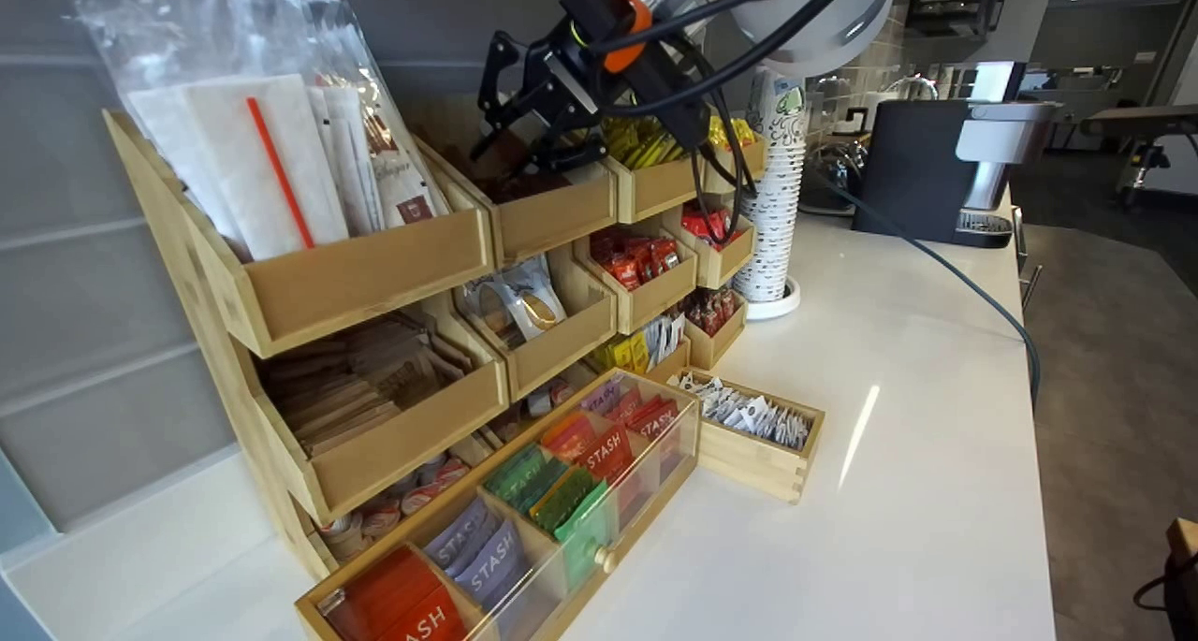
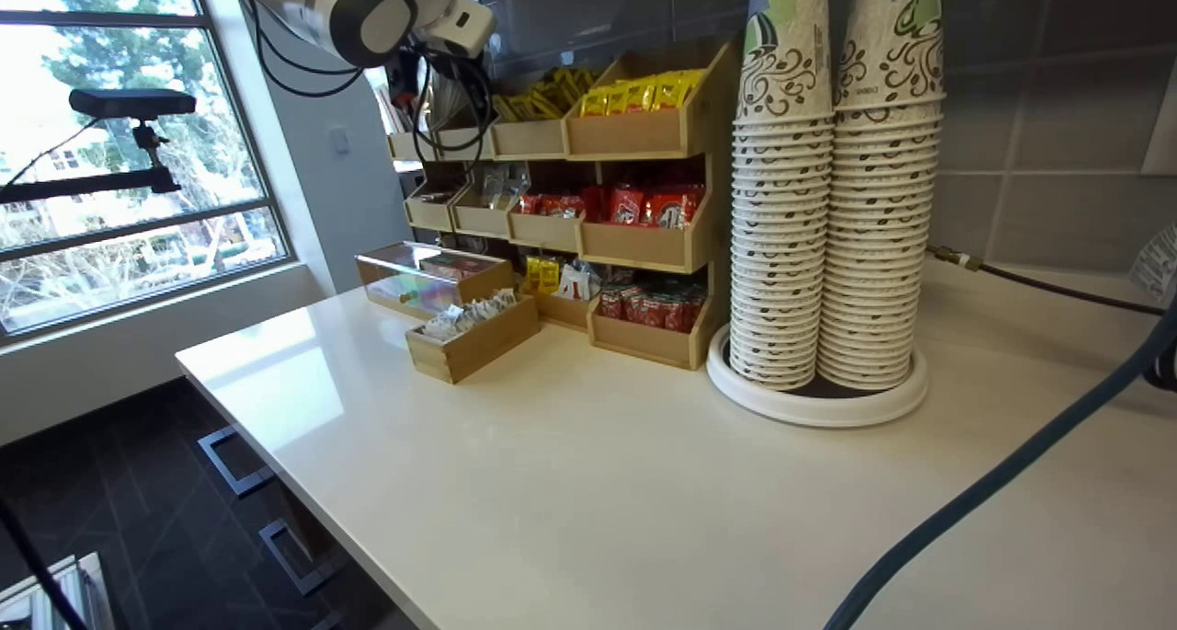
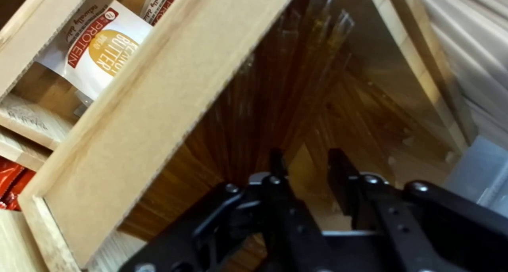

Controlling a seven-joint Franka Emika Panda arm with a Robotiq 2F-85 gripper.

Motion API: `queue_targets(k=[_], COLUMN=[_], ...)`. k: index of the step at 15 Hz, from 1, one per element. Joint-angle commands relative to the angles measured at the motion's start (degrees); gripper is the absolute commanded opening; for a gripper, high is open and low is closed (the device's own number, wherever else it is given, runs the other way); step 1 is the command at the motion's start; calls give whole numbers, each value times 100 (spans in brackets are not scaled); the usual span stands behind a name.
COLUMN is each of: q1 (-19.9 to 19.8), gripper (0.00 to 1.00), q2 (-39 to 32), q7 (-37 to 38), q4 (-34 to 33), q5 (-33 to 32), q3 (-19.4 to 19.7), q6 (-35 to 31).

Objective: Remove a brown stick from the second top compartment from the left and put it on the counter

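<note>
Your gripper (image 3: 305, 163) is over the second top bin (image 1: 559, 212). In the wrist view you have its fingers (image 3: 340, 176) standing apart, with wood showing through the gap; whether the tips touch anything below cannot be told.

The wrist view gives you what the exterior views do not: thin brown sticks (image 3: 242, 117), bunched and fanned, lying inside the bin, some with clear wrapper ends. Which of them is meant cannot be told. In an exterior view the same contents read as a dark mass under the gripper; in an exterior view cables (image 2: 469, 69) cross before the bin and the fingers cannot be made out.

In the lower bin (image 1: 564, 343), the packet (image 3: 113, 51) reads PEANUT BUTTER to you at the wrist; in an exterior view its print is too small.

The counter (image 2: 588, 501) shows in both exterior views. In an exterior view you can read STASH on the tea packets (image 1: 493, 561); in an exterior view reflections lie across their box lid (image 2: 428, 255). The window (image 2: 119, 198) and two cup stacks (image 2: 780, 253) side by side show in an exterior view; the coffee machine (image 1: 913, 168) shows in an exterior view.
</note>
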State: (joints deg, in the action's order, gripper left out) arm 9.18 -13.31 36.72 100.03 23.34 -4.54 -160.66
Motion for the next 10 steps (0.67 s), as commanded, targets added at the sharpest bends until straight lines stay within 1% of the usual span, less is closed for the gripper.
queue_targets(k=[1, 3, 4, 5, 6, 7, 8, 9, 10], q1=[-49, -45, -50, -48, -49, -49, -50, -51, -50], gripper=[66, 64, 61, 55, 40, 32, 28, 20, 15], q2=[-168, -206, -224, -244, -270, -296, -325, -350, -369], q7=[149, 198, 218, 256, 283, 311, 340, 364, 384], q4=[-274, -321, -350, -382, -417, -447, -478, -512, -536], q5=[68, 67, 78, 66, 62, 54, 47, 39, 30], q3=[-40, -35, -38, -31, -29, -23, -17, -11, -7], q6=[142, 129, 131, 131, 134, 135, 138, 141, 147])
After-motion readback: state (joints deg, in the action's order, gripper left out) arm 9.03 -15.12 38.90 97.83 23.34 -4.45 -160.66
